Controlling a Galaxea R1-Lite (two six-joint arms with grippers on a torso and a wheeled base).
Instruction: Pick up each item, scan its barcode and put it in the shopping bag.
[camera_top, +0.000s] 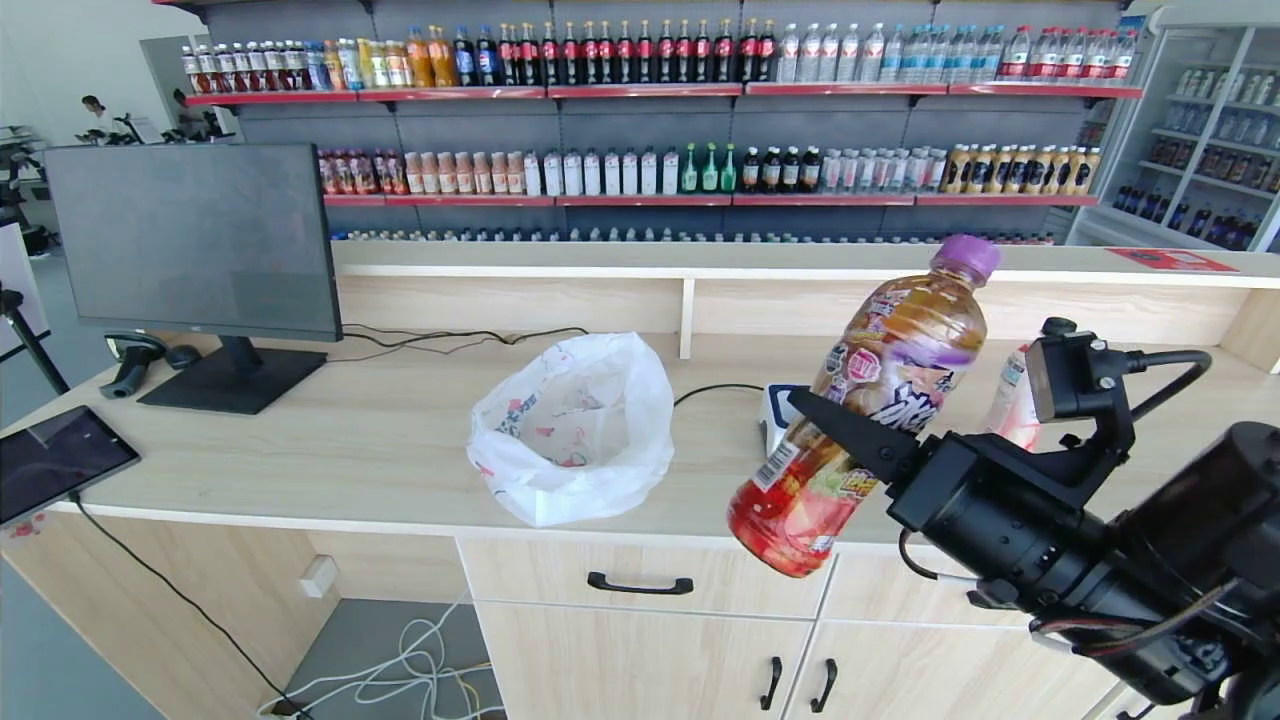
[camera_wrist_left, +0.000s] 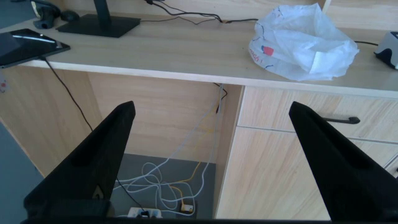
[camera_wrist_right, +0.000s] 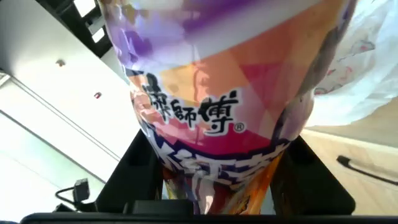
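My right gripper (camera_top: 868, 440) is shut on a purple-capped drink bottle (camera_top: 872, 400) with a purple and orange label, held tilted above the counter's front edge, its barcode facing left. Up close, the bottle (camera_wrist_right: 217, 93) sits clamped between the black fingers (camera_wrist_right: 134, 168). A white plastic shopping bag (camera_top: 570, 425) stands open at the counter's middle, left of the bottle. A white barcode scanner (camera_top: 772, 415) sits just behind the bottle. My left gripper (camera_wrist_left: 208, 162) hangs open above counter height, facing the cabinet front, with the bag (camera_wrist_left: 301, 40) on the counter.
A second bottle (camera_top: 1012, 400) stands behind my right arm. A monitor (camera_top: 195, 240), a handheld scanner (camera_top: 128, 362) and a tablet (camera_top: 55, 460) occupy the counter's left. Drawers with black handles (camera_top: 640, 584) face front; cables (camera_wrist_left: 165, 186) lie on the floor. Stocked shelves line the back.
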